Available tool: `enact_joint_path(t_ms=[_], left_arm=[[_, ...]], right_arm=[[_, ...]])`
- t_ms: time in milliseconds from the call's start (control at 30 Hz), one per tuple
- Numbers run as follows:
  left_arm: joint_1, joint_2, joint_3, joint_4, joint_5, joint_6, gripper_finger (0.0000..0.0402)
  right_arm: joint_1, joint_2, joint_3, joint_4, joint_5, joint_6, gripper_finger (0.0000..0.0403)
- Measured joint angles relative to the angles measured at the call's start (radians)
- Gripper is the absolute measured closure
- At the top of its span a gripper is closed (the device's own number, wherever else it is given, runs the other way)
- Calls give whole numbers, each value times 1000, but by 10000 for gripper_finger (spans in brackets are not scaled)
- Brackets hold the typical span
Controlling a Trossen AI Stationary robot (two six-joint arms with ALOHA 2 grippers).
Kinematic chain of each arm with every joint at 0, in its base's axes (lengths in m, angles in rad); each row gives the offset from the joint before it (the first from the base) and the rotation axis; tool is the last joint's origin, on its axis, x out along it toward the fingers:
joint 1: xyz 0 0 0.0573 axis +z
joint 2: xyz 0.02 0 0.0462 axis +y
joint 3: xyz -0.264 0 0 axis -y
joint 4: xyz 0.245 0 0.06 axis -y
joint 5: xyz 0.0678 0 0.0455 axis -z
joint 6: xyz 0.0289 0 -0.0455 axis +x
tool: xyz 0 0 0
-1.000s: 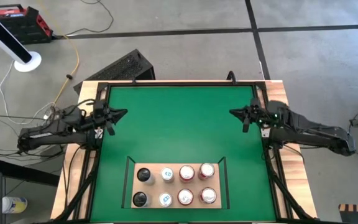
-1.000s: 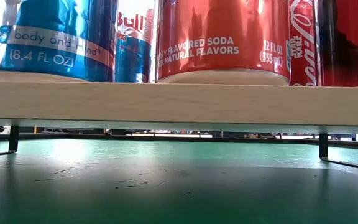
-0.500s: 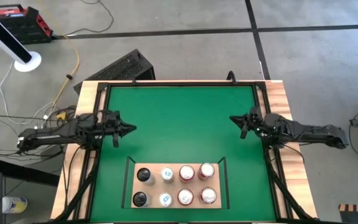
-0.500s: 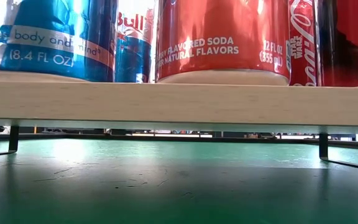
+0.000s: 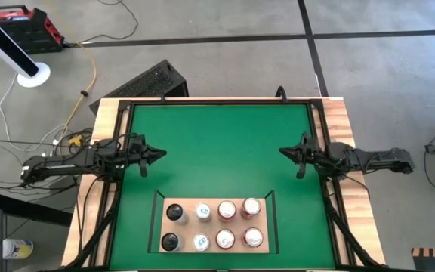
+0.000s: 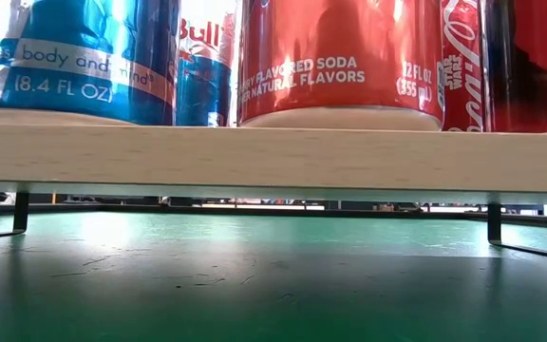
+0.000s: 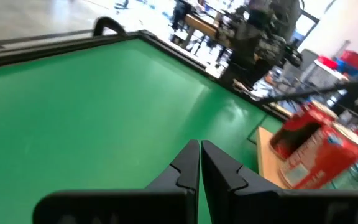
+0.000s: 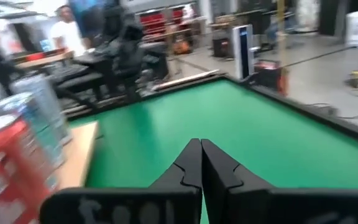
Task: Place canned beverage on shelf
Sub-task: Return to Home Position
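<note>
Green mat (image 5: 217, 143): your shelf (image 5: 216, 196) holds eight cans (image 5: 226, 209), so left gripper (image 5: 153, 155) and right gripper (image 5: 285, 153) hover aside, fingers pressed together.

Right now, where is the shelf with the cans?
In the overhead view, the shelf sits on the green mat at the picture's bottom middle, carrying eight cans in two rows.

Two dark-topped cans (image 5: 174, 213), two blue cans (image 5: 203, 212), four red cans (image 5: 251, 208), one shelf (image 5: 189, 227), two robot arms (image 5: 66, 162)
</note>
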Motion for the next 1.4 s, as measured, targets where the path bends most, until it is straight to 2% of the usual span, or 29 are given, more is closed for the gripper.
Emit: enact_joint_path(t_ms=[100, 167, 233, 367, 600, 1167, 1400], left_arm=[[-7, 0, 0, 5, -25, 17, 401], [-7, 0, 0, 3, -23, 53, 401], [-8, 1, 0, -2, -27, 70, 401], [-8, 1, 0, -52, -77, 66, 401], [-8, 2, 0, -151, -141, 66, 401], [-8, 3, 0, -388, -146, 66, 401], [-7, 3, 4, -412, -147, 66, 401]], right_arm=[[-1, -65, -50, 16, -83, 0, 375], [-4, -68, -67, 74, -150, -33, 375], [-10, -65, -75, 99, -170, -52, 379], [-11, -63, -72, 72, -132, -14, 379], [-8, -45, -72, 73, -126, -10, 345], [-8, -45, -72, 71, -125, -9, 341], [-8, -45, -72, 71, -124, -9, 340]])
